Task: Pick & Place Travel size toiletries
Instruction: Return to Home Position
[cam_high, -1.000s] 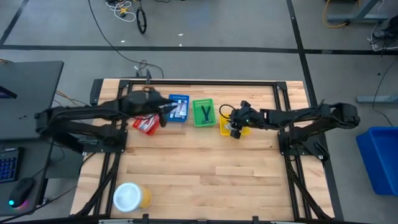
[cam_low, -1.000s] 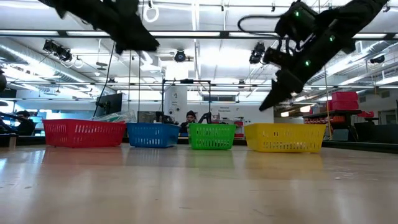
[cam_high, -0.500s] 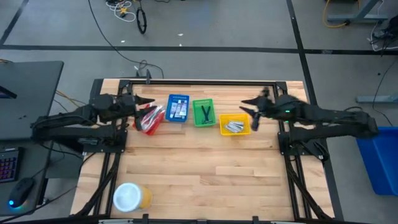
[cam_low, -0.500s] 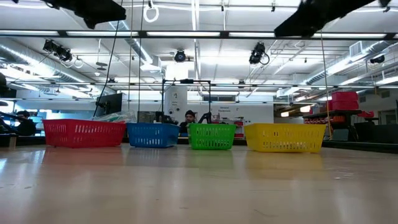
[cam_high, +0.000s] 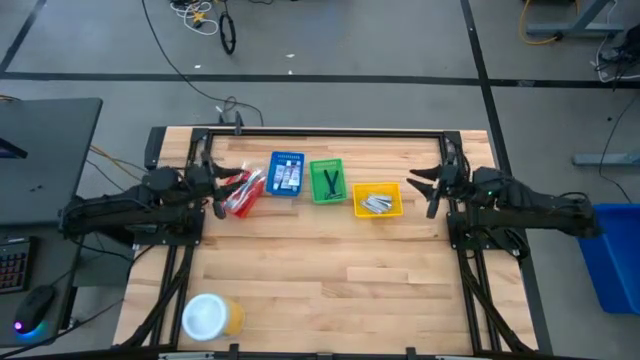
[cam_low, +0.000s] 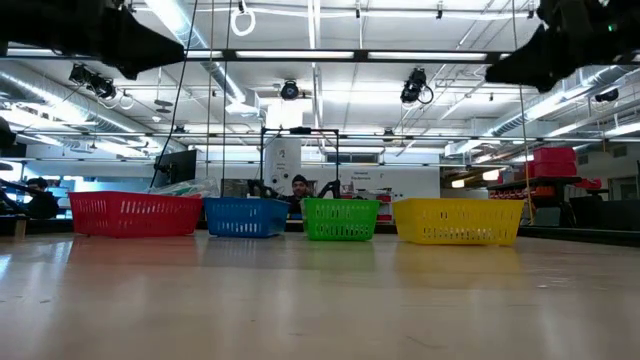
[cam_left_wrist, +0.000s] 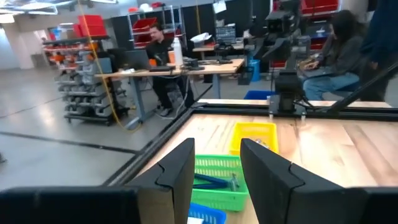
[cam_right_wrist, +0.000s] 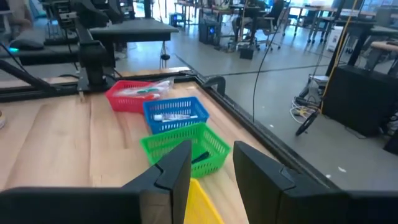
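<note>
Both jaws spread, empty: left gripper (cam_high: 228, 190), right gripper (cam_high: 420, 190) aloft at table (cam_high: 320, 270) sides.

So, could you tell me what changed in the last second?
Both arms drew back outward: the left gripper to the red bin's left side, the right gripper right of the yellow bin it hovered over. Both open, empty. The bins and the jar stayed put.
</note>
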